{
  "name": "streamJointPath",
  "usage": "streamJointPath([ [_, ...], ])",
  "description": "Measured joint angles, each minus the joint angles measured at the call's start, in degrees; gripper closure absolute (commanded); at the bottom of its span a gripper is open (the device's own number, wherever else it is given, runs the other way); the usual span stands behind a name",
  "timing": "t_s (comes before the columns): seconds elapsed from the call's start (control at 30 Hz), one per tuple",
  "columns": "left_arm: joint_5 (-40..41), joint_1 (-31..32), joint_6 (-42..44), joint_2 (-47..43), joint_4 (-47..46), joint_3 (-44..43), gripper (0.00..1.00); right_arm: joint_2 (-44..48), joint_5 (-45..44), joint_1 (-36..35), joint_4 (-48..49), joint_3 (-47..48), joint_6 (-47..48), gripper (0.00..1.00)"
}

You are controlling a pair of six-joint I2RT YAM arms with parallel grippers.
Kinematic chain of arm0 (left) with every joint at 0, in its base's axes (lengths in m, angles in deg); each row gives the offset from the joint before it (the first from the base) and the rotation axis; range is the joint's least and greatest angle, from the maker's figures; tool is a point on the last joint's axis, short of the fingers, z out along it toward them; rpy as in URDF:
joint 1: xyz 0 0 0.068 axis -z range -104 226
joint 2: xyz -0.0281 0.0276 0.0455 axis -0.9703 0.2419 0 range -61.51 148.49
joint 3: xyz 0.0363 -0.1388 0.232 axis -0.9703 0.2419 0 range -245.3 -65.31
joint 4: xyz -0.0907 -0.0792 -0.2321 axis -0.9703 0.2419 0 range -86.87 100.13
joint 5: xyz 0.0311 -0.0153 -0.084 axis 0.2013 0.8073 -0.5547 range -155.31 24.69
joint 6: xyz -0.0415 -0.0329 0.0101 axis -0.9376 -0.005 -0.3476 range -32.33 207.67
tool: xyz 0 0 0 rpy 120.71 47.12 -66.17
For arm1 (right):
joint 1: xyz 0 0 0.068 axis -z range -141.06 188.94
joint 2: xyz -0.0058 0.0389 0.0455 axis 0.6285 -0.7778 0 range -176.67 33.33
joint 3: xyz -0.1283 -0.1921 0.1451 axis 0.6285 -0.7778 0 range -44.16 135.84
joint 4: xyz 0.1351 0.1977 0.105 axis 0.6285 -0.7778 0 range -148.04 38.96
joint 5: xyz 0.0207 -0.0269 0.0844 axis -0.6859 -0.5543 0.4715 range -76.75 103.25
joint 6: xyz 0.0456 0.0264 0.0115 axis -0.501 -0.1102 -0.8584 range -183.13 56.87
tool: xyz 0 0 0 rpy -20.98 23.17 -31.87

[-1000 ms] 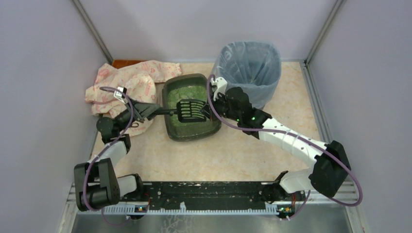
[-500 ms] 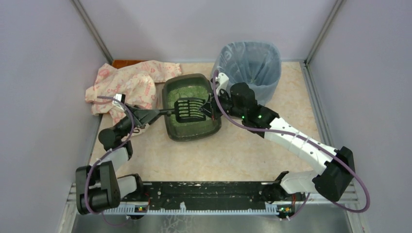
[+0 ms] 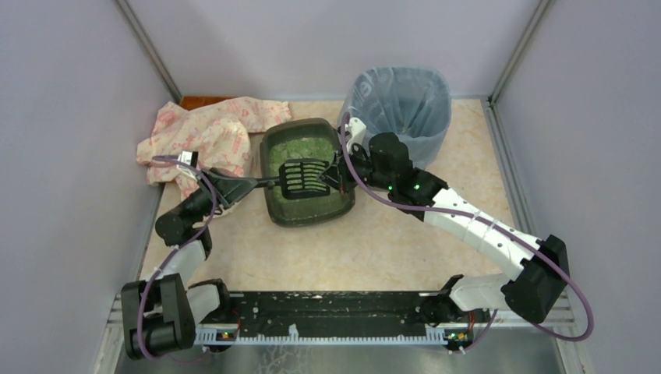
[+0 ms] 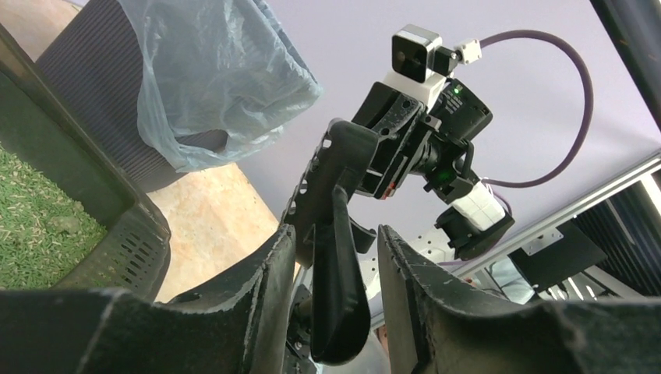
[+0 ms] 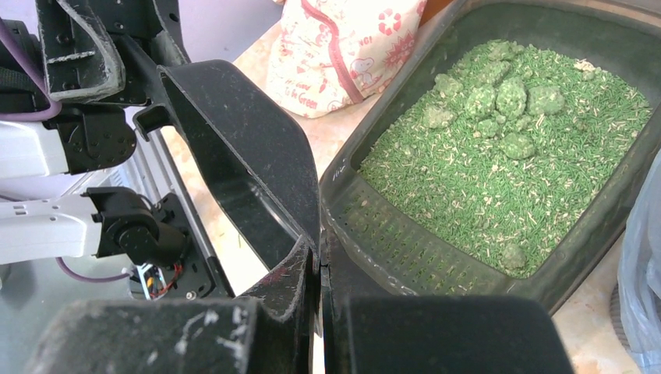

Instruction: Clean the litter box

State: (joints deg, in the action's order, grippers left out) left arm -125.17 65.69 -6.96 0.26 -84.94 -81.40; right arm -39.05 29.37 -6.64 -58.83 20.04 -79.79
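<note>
Right jaws clamp a black slotted scoop [image 3: 302,178] over the grey-green plastic litter box [image 3: 309,220]; left jaws unclear. Bag-lined bin [image 3: 436,117] right, patterned cloth [image 3: 210,132] left, beige counter [image 3: 351,249].

Right gripper [image 5: 318,271]: clamped the scoop's [image 5: 242,152] edge.
Litter box [image 5: 581,253]: held green granules, clumps [image 5: 499,97] at far end.

You are working in a robot test cell: plain lilac panels [image 3: 312,39] close in your marble-patterned bench [image 3: 374,241] on three sides, aluminium posts [image 3: 148,47] run up the corners, and the left arm [image 3: 183,222] and right arm [image 3: 468,222] stand bolted to a black rail [image 3: 327,308] at the near edge
</note>
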Motion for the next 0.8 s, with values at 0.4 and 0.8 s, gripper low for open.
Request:
streamJointPath([
  [0.4,-2.0,0.9,0.9,-3.3,0.0,0.0,0.46,-1.9,0.1,0.0,-0.6,0.8,-0.6,1.00],
  [0.8,-3.4,1.2,3.0,-5.6,-0.1,0.0,0.42,-2.4,0.3,0.0,-1.8,2.5,-0.7,1.00],
])
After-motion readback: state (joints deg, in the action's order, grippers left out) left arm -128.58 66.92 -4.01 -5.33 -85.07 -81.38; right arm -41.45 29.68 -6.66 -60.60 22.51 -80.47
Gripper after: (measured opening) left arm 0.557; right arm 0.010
